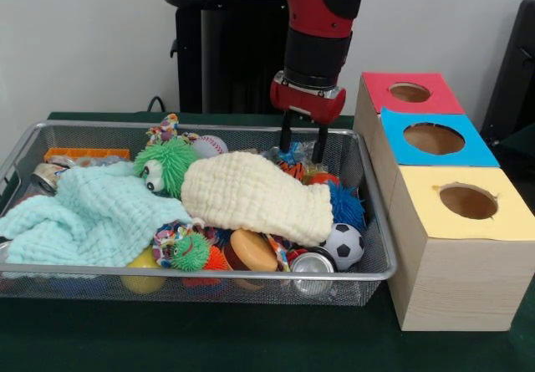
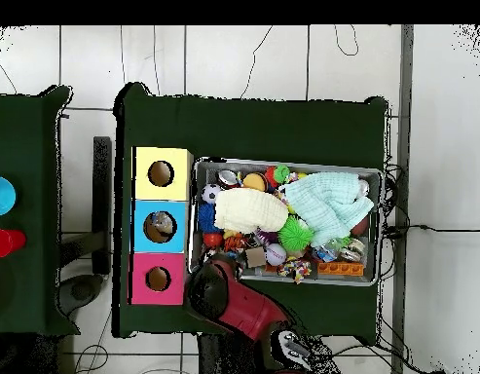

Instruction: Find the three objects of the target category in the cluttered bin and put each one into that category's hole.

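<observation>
The front camera sits close and low across from the red-and-black arm (image 1: pixel 318 21), facing the silver wire-mesh bin (image 1: pixel 201 277), while the overhead camera looks straight down from high above that bin (image 2: pixel 372 175), both sharing it and the adjoining wooden boxes.

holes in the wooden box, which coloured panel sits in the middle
The blue-panelled hole, between the red-panelled hole nearer the robot and the yellow-panelled hole.
</observation>
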